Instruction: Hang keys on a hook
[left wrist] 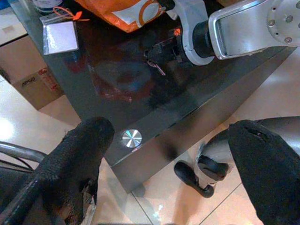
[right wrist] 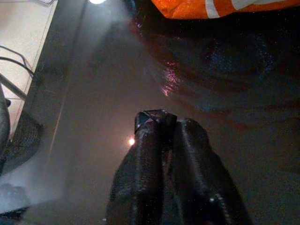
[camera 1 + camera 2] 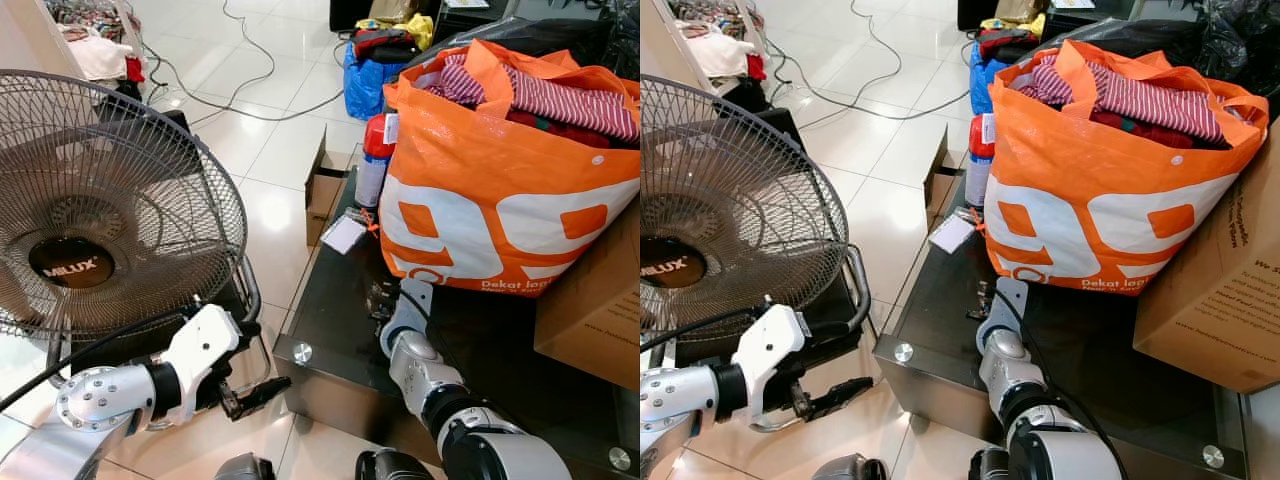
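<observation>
The right gripper (image 2: 161, 123) is positioned low over the dark glass table (image 3: 330, 310), just in front of the orange shopping bag (image 3: 500, 200). Its two black fingers (image 2: 140, 178) are pressed together, with a small dark key ring or key head pinched at the tips. In the left wrist view, the keys (image 1: 157, 66) hang from those fingertips just above the glass; contact between keys and table cannot be determined.

The left gripper (image 3: 255, 398) is held over the tiled floor (image 3: 270, 150), beside the table's near corner and in front of the standing fan (image 3: 90, 220). Its fingers (image 1: 75, 164) are spread wide apart and hold nothing.

On the table, a white card in a clear sleeve (image 3: 345, 234) lies near the far left edge, next to a spray can with a red cap (image 3: 375, 160). A cardboard box (image 3: 590, 310) stands to the right of the bag.
</observation>
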`<state>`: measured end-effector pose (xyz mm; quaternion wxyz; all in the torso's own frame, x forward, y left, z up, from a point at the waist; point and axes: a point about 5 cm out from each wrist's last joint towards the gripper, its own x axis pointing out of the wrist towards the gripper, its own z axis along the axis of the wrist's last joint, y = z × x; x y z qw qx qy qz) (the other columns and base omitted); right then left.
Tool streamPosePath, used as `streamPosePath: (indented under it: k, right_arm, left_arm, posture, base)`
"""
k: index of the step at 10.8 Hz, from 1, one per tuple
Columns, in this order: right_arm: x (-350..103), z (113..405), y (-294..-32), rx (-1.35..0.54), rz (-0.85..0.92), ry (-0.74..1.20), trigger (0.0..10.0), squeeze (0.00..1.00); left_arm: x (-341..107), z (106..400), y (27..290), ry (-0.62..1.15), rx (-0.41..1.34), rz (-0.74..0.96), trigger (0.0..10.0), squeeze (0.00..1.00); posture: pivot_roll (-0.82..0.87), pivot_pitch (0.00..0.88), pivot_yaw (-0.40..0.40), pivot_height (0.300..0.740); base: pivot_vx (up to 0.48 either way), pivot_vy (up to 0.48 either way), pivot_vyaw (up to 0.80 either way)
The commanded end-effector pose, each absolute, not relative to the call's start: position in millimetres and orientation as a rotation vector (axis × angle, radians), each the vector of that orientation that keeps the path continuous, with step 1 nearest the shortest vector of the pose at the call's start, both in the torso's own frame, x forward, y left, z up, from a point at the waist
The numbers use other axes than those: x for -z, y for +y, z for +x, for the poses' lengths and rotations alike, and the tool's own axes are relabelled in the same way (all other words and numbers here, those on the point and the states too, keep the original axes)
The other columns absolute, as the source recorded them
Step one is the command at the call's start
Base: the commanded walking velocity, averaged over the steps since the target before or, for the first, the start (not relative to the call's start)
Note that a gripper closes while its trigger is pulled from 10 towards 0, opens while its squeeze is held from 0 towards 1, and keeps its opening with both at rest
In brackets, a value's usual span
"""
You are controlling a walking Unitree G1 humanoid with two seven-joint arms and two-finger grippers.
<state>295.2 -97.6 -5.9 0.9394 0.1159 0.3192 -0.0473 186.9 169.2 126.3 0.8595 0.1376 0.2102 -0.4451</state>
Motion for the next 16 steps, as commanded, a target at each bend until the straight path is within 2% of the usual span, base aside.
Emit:
streamPosePath:
  k: [1, 4, 8, 11, 12, 14, 15, 16]
  right_arm:
    - [9, 293, -98, 0.096, 0.241, 0.676, 0.0, 0.0]
    - [6, 296, -99, 0.096, 0.241, 0.667, 0.0, 0.0]
    - [-7, 310, -107, 0.087, 0.26, 0.636, 0.0, 0.0]
    - [-48, 331, -126, -0.016, 0.257, 0.504, 0.0, 0.0]
    - [-59, 329, -134, -0.036, 0.256, 0.463, 0.0, 0.0]
    - [-100, 300, -163, -0.06, 0.253, 0.311, 0.0, 0.0]
    - [-108, 292, -166, -0.069, 0.253, 0.276, 0.0, 0.0]
    - [-124, 277, -165, -0.046, 0.385, 0.192, 0.0, 0.0]
  left_arm:
    - [-123, 187, 168, 0.458, 0.937, 0.279, 10.0, 0.0]
    - [-121, 190, 166, 0.451, 0.937, 0.277, 10.0, 0.0]
    - [-113, 202, 163, 0.417, 0.913, 0.27, 10.0, 0.0]
    - [-121, 220, 163, 0.315, 0.811, 0.196, 10.0, 0.0]
    - [-121, 224, 163, 0.301, 0.768, 0.19, 10.0, 0.0]
    - [-131, 243, 160, 0.195, 0.548, 0.211, 10.0, 0.0]
    - [-134, 247, 162, 0.181, 0.49, 0.195, 10.0, 0.0]
    - [-139, 249, 165, 0.163, 0.431, 0.232, 10.0, 0.0]
  posture:
    - [0.03, 0.098, 0.005, 0.74]
    - [0.02, 0.076, 0.006, 0.74]
    - [0.0, 0.0, -0.001, 0.74]
    - [-0.02, 0.0, -0.006, 0.74]
    - [-0.02, 0.0, -0.004, 0.74]
    - [0.03, 0.0, -0.053, 0.74]
    - [0.03, 0.0, -0.059, 0.74]
    - [0.03, 0.0, -0.062, 0.74]
  base:
    - [0.0, 0.0, 0.0]
    - [0.0, 0.0, 0.0]
    - [0.0, 0.0, 0.0]
    - [0.0, 0.0, 0.0]
    - [0.0, 0.0, 0.0]
    - [0.0, 0.0, 0.0]
    - [0.0, 0.0, 0.0]
    - [0.0, 0.0, 0.0]
